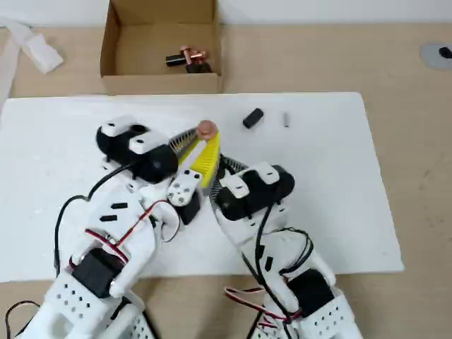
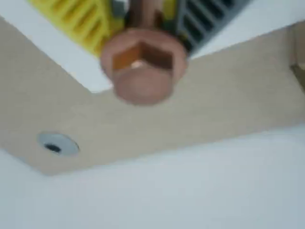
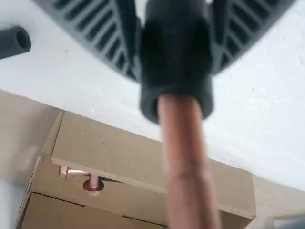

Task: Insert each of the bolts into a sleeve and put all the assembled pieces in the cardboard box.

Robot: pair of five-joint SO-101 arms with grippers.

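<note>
A copper bolt (image 1: 206, 128) (image 2: 143, 62) is held above the white mat between both arms. My left gripper (image 1: 195, 147) (image 2: 143, 14), with one yellow and one grey finger, is shut on it just behind its hexagonal head. My right gripper (image 1: 224, 164) (image 3: 174, 28) is shut on a black sleeve (image 3: 176, 71), and the bolt's copper shaft (image 3: 183, 157) sits in the sleeve's opening. The cardboard box (image 1: 107, 49) (image 3: 143, 162) stands at the back of the table and holds assembled copper and black pieces (image 1: 187, 58) (image 3: 86, 179). A loose black sleeve (image 1: 253, 118) (image 3: 14, 42) lies on the mat.
A white mat (image 1: 339, 212) covers the wooden table. A small grey pin (image 1: 286, 120) lies right of the loose sleeve. A grey disc (image 1: 438, 54) (image 2: 56, 143) sits at the table's far right. White wrapping (image 1: 35, 46) lies at the far left.
</note>
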